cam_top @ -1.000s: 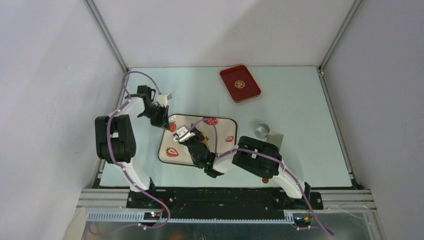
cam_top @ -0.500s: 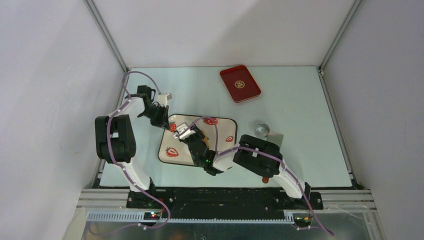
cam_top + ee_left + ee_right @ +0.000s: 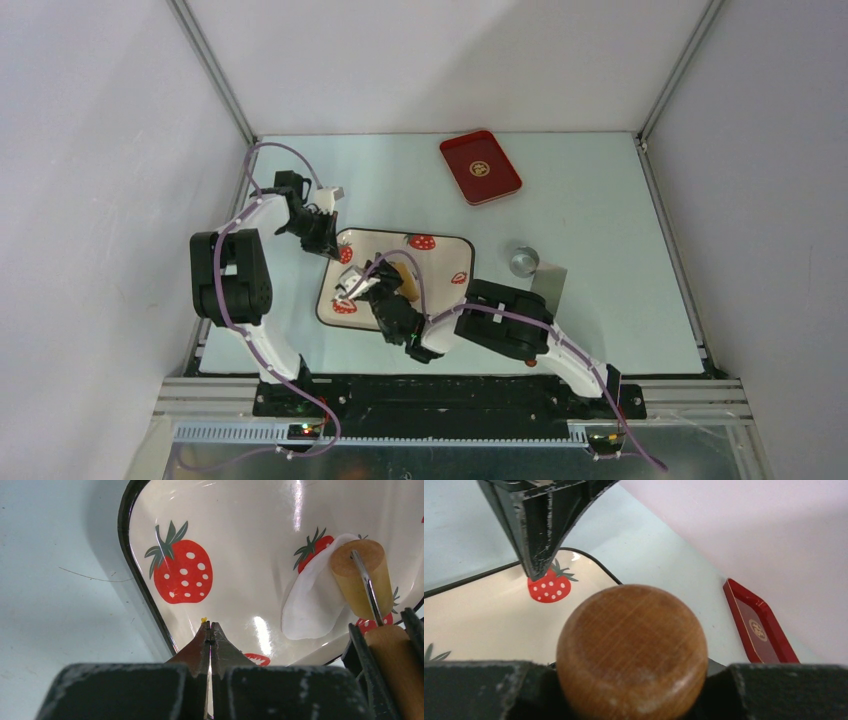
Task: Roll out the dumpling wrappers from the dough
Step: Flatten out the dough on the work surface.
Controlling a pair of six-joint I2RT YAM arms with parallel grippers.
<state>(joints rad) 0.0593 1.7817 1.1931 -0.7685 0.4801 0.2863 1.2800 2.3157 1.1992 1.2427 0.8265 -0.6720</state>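
A thin white dumpling wrapper (image 3: 309, 602) clings to the wooden roller (image 3: 358, 580) of a rolling pin, partly lifted off the strawberry-print tray (image 3: 235, 540). My right gripper (image 3: 383, 287) is shut on the pin's wooden handle (image 3: 631, 650), over the tray's near-left part. My left gripper (image 3: 210, 625) is shut and empty, tips resting at the tray's far-left corner (image 3: 335, 247). Its fingers (image 3: 541, 530) show at the top of the right wrist view. No separate dough lump is in view.
A red tray (image 3: 481, 167) lies at the back of the table and also shows in the right wrist view (image 3: 756, 625). A small silvery cup (image 3: 523, 260) stands right of the strawberry tray (image 3: 440, 245), beside a grey sheet (image 3: 550, 280).
My right gripper has moved the rolling pin toward the near-left part of the tray. My left gripper has stayed at the tray's corner.
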